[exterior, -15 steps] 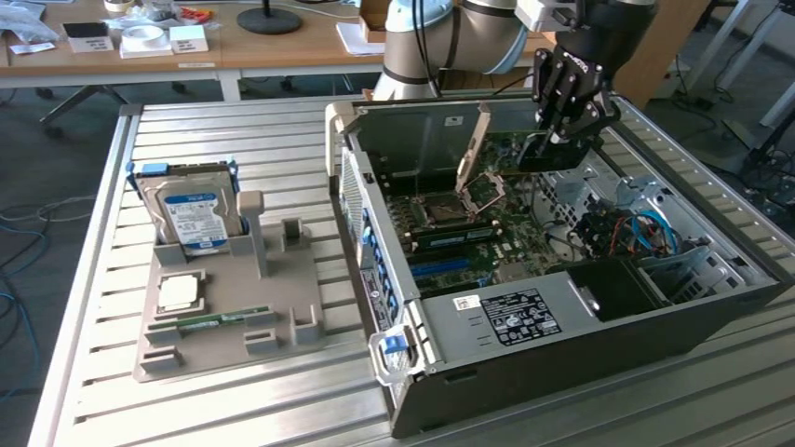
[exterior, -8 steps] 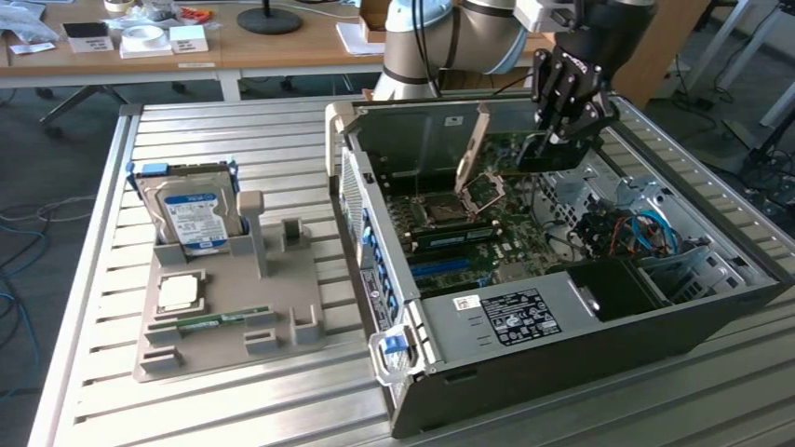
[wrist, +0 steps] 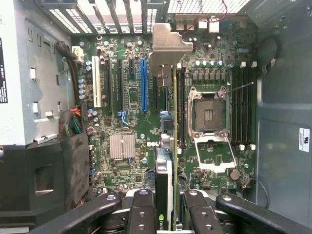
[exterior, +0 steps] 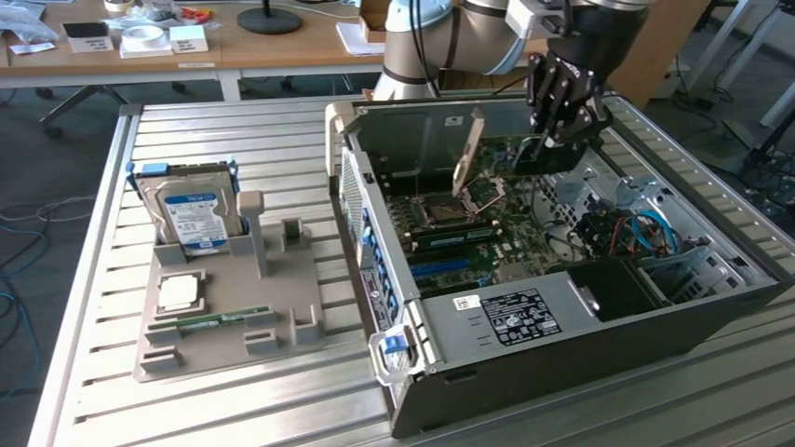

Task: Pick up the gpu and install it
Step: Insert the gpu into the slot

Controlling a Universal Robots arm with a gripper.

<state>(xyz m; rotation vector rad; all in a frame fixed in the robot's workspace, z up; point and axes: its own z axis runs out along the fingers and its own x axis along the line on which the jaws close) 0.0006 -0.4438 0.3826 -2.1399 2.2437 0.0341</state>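
- Grips the gpu (wrist: 164,170) (exterior: 470,149) in the gripper (wrist: 170,209) (exterior: 561,140), black jointed fingers (wrist: 141,209) closed partway on the card's near end.
- Holds it edge-on inside the open grey metal case (exterior: 559,372), over the green motherboard (wrist: 126,97), between the blue slot (wrist: 144,85) and the square CPU socket (wrist: 208,114); cannot tell whether it touches the board.
- Presents a thin green board edge, a black cooler block and a bent silver bracket at the far end.
- Crowded nearby by black slots, a ribbed silver heatsink (wrist: 122,146) and bundled coloured wires (wrist: 73,124).
- Outside the case, on the slatted metal table (exterior: 223,140): a grey holder tray (exterior: 292,321) with an upright silver hard drive (exterior: 193,219) and a narrow green RAM stick (exterior: 223,321).
- Bears a green-and-white logo on the cooler; lettering on the black label (exterior: 522,312) and the white sticker (wrist: 303,140) too small to read.
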